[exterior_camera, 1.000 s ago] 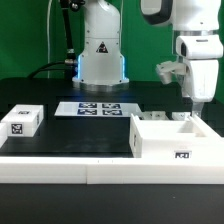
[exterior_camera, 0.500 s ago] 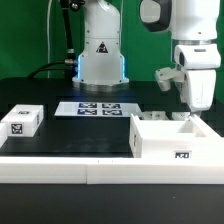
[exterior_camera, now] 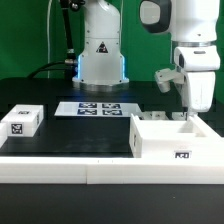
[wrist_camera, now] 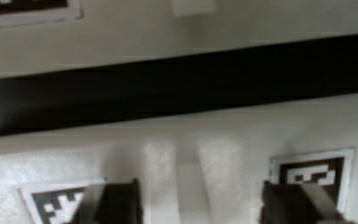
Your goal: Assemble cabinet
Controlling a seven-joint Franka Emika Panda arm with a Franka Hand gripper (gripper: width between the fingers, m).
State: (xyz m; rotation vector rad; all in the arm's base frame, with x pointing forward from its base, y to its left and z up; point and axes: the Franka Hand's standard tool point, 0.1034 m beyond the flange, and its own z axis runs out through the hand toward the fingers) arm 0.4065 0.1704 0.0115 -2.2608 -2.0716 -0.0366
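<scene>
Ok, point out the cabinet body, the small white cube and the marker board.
cabinet body [exterior_camera: 165, 145]: exterior view, front wall.
small white cube [exterior_camera: 26, 111]: exterior view, top face.
marker board [exterior_camera: 98, 108]: exterior view, middle.

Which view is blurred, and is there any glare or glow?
Wrist view: soft, out of focus, the tags smeared. Exterior view: sharper, evenly lit, a blue glow at the arm's base.

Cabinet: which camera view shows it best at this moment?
The exterior view: the cabinet appears whole, an open-topped white box with one tag on its front. The wrist view gives only a blurred close-up of separate white surfaces with tags, seen beyond the tool's fingers.
</scene>
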